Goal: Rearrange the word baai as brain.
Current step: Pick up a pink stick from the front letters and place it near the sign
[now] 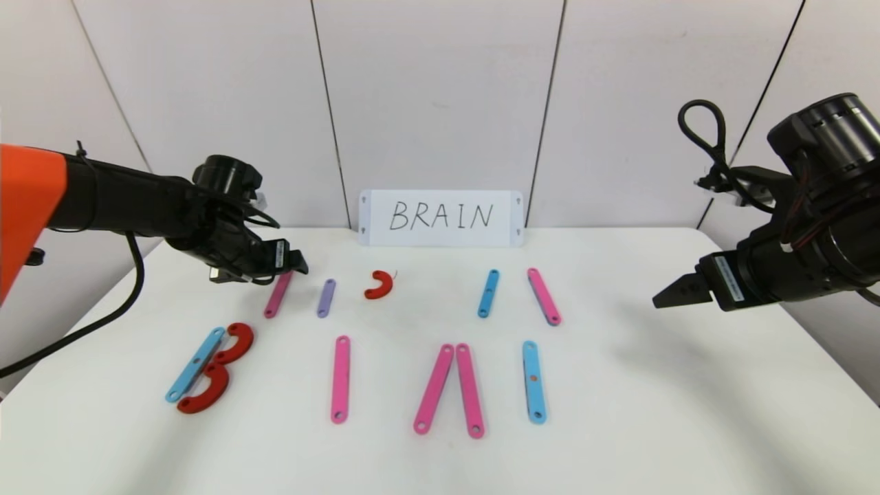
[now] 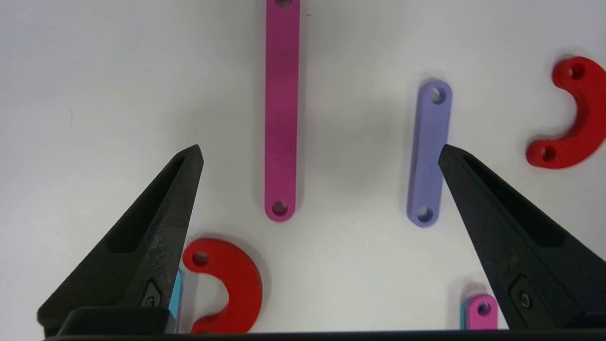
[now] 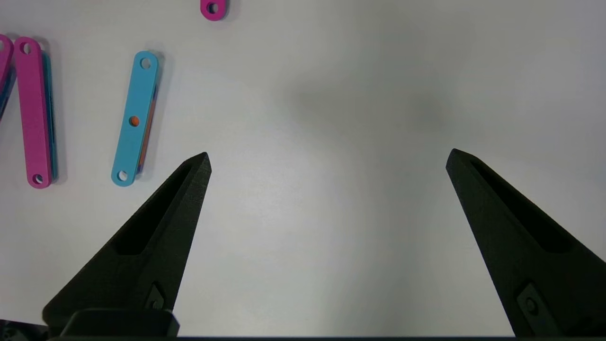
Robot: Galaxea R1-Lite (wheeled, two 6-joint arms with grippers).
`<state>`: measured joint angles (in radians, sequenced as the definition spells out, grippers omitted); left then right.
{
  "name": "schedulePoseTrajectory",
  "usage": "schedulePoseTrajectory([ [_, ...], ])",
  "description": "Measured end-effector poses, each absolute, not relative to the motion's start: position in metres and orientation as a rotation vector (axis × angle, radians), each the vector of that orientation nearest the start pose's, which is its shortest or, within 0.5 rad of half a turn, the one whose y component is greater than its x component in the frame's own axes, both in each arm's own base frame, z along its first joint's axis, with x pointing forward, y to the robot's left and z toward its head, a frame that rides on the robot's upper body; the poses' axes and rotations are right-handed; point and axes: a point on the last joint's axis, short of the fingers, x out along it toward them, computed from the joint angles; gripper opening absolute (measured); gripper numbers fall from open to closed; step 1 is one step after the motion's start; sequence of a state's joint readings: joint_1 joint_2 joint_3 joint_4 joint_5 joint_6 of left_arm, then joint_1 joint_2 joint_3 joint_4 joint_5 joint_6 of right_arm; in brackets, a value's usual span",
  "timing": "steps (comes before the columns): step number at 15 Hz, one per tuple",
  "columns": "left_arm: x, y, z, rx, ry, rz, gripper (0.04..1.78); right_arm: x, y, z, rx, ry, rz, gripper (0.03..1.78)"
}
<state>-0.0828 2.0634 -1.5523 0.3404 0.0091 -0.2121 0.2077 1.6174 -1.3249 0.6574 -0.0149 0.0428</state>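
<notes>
The letter pieces lie flat on the white table [image 1: 619, 412]. At front left a B is made of a blue strip [image 1: 195, 364] and two red curves [image 1: 237, 342]. Then come a single pink strip [image 1: 340, 378], two pink strips [image 1: 450, 388] joined at the top, and a blue strip [image 1: 533, 381]. In the back row lie a magenta strip [image 1: 278, 294], a purple strip [image 1: 326, 298], a red curve [image 1: 379, 284], a blue strip [image 1: 488, 293] and a pink strip [image 1: 544, 296]. My left gripper [image 1: 297, 262] is open and empty above the magenta strip [image 2: 281, 109], with the purple strip [image 2: 430, 151] beside one finger. My right gripper [image 1: 670, 294] is open and empty over bare table at the right.
A white card [image 1: 441, 217] with handwritten "BRAIN" leans on the wall at the table's back edge. The right wrist view shows the front blue strip [image 3: 135, 118] and a pink strip [image 3: 33, 113] off to one side. A black cable [image 1: 103, 316] hangs at the left table edge.
</notes>
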Motion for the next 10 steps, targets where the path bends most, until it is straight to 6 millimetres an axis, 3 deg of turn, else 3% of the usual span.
schedulePoseTrajectory([
  [3, 0.373, -0.042, 0.185, -0.15, 0.873, -0.003, 1.74, 0.256, 0.054, 0.239, -0.066, 0.944, 0.158, 1.74],
  [10, 0.325, -0.049, 0.194, -0.165, 1.055, 0.019, 1.74, 0.254, 0.056, 0.24, -0.072, 0.942, 0.164, 1.74],
])
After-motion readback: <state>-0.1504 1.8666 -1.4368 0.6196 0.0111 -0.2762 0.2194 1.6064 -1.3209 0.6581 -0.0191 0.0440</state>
